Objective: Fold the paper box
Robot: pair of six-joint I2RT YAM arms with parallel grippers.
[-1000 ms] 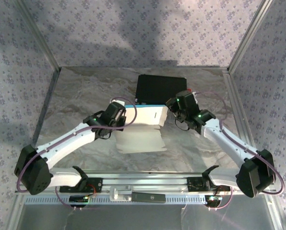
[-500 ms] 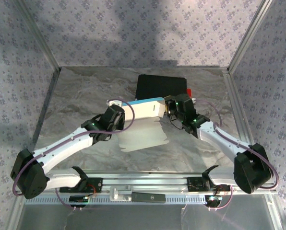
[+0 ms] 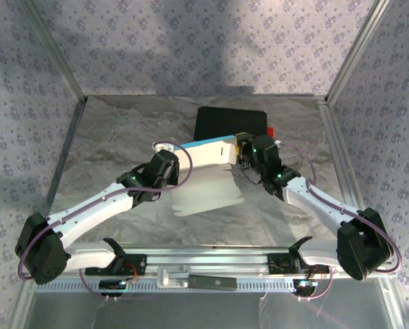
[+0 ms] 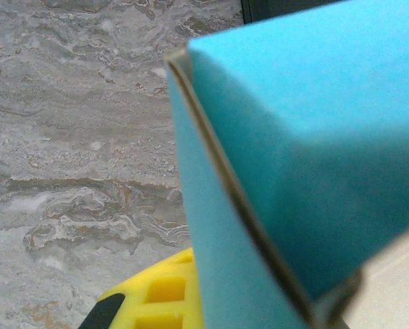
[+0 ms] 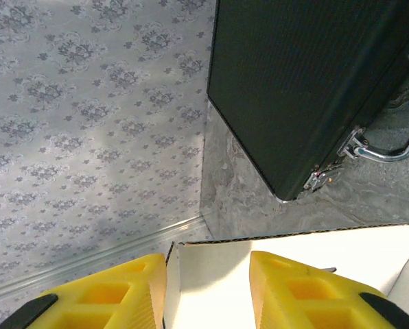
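Observation:
The paper box (image 3: pixel 206 155) is held above the table's middle, half formed, with a cyan top edge, white faces and a white flap (image 3: pixel 206 195) hanging toward the near side. My left gripper (image 3: pixel 175 164) is shut on its left end; in the left wrist view cyan cardboard (image 4: pixel 294 157) presses against one yellow finger (image 4: pixel 153 298). My right gripper (image 3: pixel 241 153) is at the box's right end. Its jaws stand apart over a white corner of the box (image 5: pixel 287 250). The left finger (image 5: pixel 115 291) lies outside a side wall and the right finger (image 5: pixel 300 288) rests on the white panel.
A black hard case (image 3: pixel 230 126) with metal latches (image 5: pixel 352 147) lies just behind the box, with a small red thing (image 3: pixel 271 131) at its right edge. Patterned walls enclose the marbled table (image 3: pixel 122 144) on three sides. A metal rail (image 3: pixel 204 259) runs along the near edge.
The right gripper has shifted a little at the box's right end and its jaws have narrowed a little. The box has risen a little, its cyan edge still on the far side.

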